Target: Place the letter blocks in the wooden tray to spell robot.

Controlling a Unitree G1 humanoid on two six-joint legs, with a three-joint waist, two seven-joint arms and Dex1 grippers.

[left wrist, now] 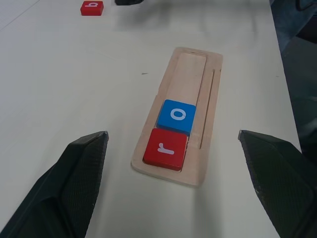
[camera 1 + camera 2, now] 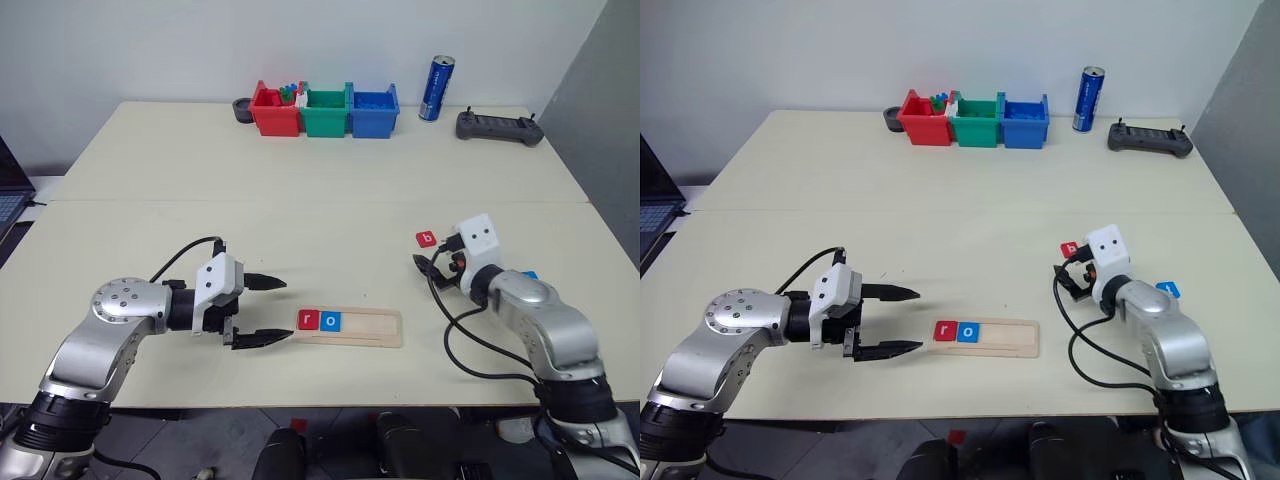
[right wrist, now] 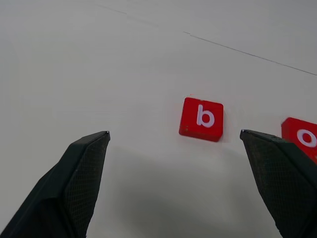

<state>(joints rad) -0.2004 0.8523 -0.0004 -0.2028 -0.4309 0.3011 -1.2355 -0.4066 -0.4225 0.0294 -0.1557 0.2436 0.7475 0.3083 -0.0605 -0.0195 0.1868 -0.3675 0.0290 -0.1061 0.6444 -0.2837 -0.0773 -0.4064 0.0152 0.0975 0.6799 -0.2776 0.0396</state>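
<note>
The wooden tray (image 2: 378, 328) lies near the table's front edge, and a red "r" block (image 2: 308, 320) and a blue "o" block (image 2: 331, 321) sit side by side at its left end. My left gripper (image 2: 283, 310) stands open and empty just left of the tray, pointing at it. A red "b" block (image 3: 201, 119) lies flat on the table ahead of my open, empty right gripper (image 3: 174, 134). A red "o" block (image 3: 301, 138) lies beside the "b". Another blue block (image 2: 1169, 290) peeks out behind my right forearm.
Red (image 2: 273, 112), green (image 2: 325, 112) and blue (image 2: 373, 111) bins stand in a row at the back. A blue can (image 2: 436, 88) and a black controller (image 2: 499, 127) are at the back right. A laptop (image 2: 8, 205) sits past the left edge.
</note>
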